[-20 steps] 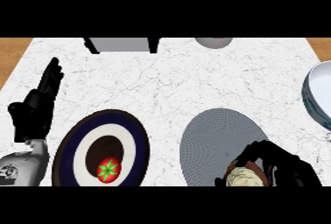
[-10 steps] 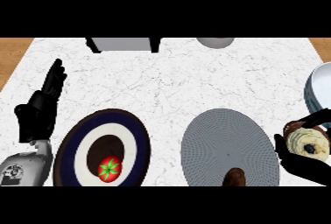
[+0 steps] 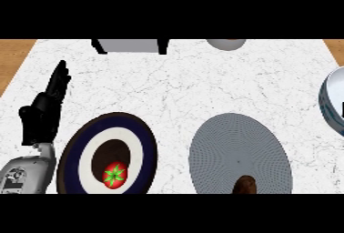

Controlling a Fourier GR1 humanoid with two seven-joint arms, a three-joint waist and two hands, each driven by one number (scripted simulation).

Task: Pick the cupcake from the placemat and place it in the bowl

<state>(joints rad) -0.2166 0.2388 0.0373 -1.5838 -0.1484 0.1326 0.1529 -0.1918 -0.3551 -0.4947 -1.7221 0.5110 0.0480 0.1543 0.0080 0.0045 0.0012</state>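
- White marbled counter was seen from steeply above, with wood-coloured strips at its far left and far right corners.
- At the left edge, the left hand was held upright and resting, its fingers straight and released, with nothing held; its grey forearm entered from the lower left.
- Just right of that forearm, a round plate with a dark rim, a white ring and a dark centre was laid on the counter, and a red tomato with a green star-shaped top was set in its centre.
- A round grey placemat was spread right of the plate, apart from it.
- At the placemat's near edge a small brown object was partly cut off; what it was could not be told.
- The bowl, white with a bluish rim, was cut off at the right edge.
- No cupcake and no right hand could be made out.
- At the far edge, a grey box-like object and a pale rounded object were partly shown.
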